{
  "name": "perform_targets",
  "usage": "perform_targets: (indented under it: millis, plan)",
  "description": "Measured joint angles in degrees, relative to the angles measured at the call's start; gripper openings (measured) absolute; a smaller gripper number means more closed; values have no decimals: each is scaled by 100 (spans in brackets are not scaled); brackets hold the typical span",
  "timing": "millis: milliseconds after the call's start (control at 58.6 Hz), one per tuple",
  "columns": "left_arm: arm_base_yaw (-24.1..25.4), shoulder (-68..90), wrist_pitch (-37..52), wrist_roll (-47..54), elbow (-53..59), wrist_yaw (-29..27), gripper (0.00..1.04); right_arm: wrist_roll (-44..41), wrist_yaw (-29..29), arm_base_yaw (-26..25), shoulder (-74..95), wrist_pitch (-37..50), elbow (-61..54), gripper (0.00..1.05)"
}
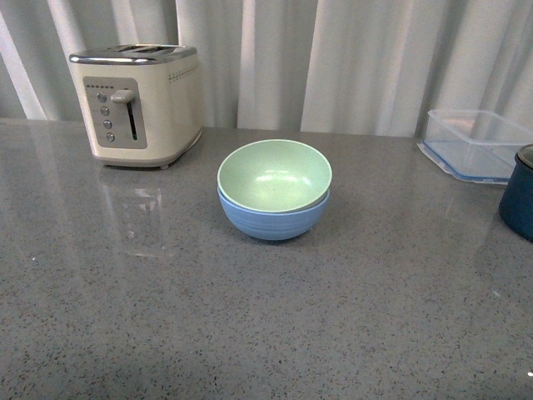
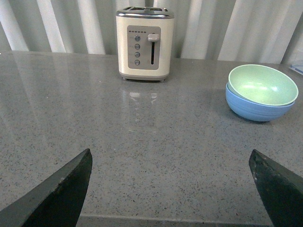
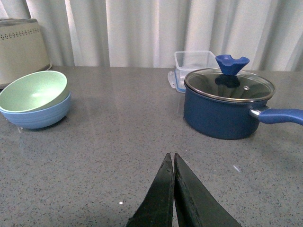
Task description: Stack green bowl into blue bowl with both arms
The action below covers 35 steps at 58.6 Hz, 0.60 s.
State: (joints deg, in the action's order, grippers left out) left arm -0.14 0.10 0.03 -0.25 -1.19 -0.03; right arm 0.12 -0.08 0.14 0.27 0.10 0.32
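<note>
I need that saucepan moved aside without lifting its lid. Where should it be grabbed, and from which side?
Grip the long blue handle of the saucepan, coming in from above with jaws across it. It sticks out sideways clear of the pot body, away from the bowls, whereas the knob only lifts the glass lid.

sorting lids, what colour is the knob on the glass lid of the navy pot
Blue knob, clearest in the right wrist view.

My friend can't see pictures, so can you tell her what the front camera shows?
A green bowl sits nested inside a blue bowl in the middle of a grey speckled counter. A cream toaster stands behind on the left; a clear container and dark blue pot are at the right edge.
</note>
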Motion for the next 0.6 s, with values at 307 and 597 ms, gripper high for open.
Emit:
perform_targets:
  millis: [307,597]
  plan:
    - [0,-2,0,0,0,0,98,-7,0,0,-2,0,0,35]
    - [0,-2,0,-2,0,0,98,-7,0,0,-2,0,0,86]
